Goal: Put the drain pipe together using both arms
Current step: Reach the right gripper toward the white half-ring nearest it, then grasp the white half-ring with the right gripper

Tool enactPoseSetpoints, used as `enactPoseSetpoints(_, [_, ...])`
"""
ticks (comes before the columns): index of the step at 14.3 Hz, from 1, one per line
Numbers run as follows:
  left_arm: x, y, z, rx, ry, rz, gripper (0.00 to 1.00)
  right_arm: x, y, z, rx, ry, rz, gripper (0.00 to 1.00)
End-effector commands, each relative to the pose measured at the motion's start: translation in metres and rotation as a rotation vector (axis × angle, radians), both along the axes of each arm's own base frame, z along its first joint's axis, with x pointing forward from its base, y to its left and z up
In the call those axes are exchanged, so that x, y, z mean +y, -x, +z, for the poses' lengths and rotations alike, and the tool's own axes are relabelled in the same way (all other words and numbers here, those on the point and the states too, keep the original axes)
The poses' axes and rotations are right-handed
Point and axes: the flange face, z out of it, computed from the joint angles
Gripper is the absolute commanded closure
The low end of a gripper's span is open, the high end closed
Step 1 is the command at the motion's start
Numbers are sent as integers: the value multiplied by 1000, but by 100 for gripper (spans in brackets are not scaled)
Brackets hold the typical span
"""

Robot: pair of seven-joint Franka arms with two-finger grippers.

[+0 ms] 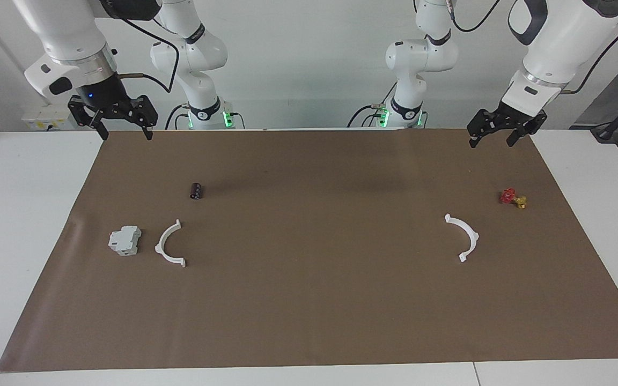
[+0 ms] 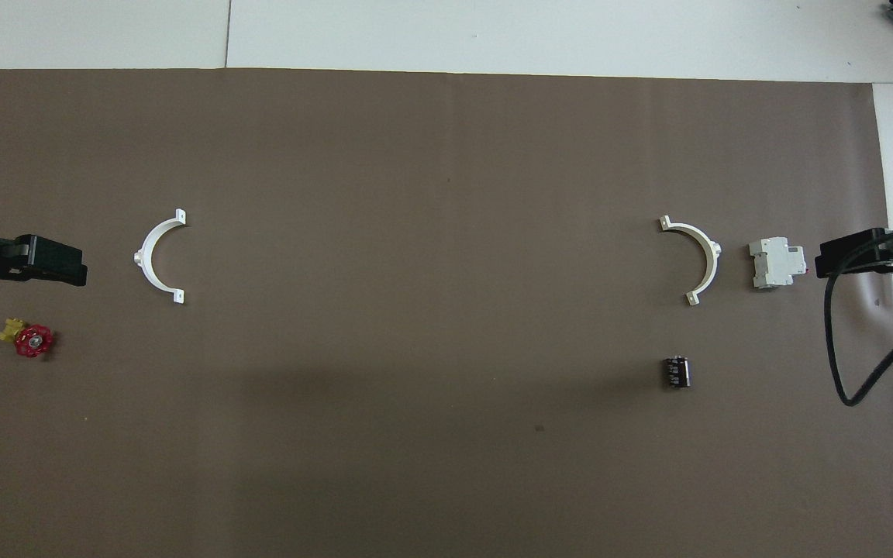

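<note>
A white counter [image 1: 19, 214] is carrying a wide brown mat [image 1: 309, 300] under a plain pale wall, with both arm bases standing at the robots' edge.

The left hand [image 1: 494, 136] is hanging in the air over the mat's side at the left arm's end, its fingers spread and gripping nothing. The right hand [image 1: 125, 131] is hanging over the mat's edge at the right arm's end, likewise spread and gripping nothing.

The drain pipe is lying in two separate pieces, well apart from each other. One half-ring [image 1: 463, 236] is resting flat on the mat about level with the left hand and a little toward the mat's middle. The other half-ring [image 1: 169, 244] is resting flat about level with the right hand, also toward the middle. Their open sides are facing each other across bare mat.

A small red-and-yellow valve [image 1: 513, 198] is sitting nearer the robots than the left hand. A grey-white blocky box [image 1: 125, 240] is sitting just beside the right-end half-ring on its outer side, not touching it. A small dark cylinder [image 1: 196, 191] is lying nearer the robots than that half-ring.
</note>
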Motion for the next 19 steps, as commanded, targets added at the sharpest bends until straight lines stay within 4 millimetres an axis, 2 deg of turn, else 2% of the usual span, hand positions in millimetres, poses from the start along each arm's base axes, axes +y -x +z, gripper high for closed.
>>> enactPoseSetpoints(1, [3,-1,5,-19,-10,-8,0,-2,-2,0,-16,-7,15,0])
enactPoseSetpoints(5, [3,-1,5,-21,-10,-5,0,-3,0,-2,-8,-20,11,0])
enactPoseSetpoints(7, [3,-1,4,-16,-11,-5,0,-3,7,-16,-14,-26,23,0])
enactPoseSetpoints(10, [3,-1,4,-16,-11,-7,0,-4,6,-33,-67,-29,59,0])
enactPoseSetpoints(12, [2,-1,4,-16,-11,-8,0,-13,-2,-65,-85,-48,144,0])
enactPoseSetpoints(13, [2,-1,4,-16,-11,-10,0,-20,-8,-87,-121,-78,161,0])
enactPoseSetpoints(15, [2,-1,4,-16,-11,-8,0,-31,-31,-135,-139,-100,229,0])
enactPoseSetpoints(19, [0,-1,5,-19,-10,-13,0,-38,-76,-231,-154,-97,361,0])
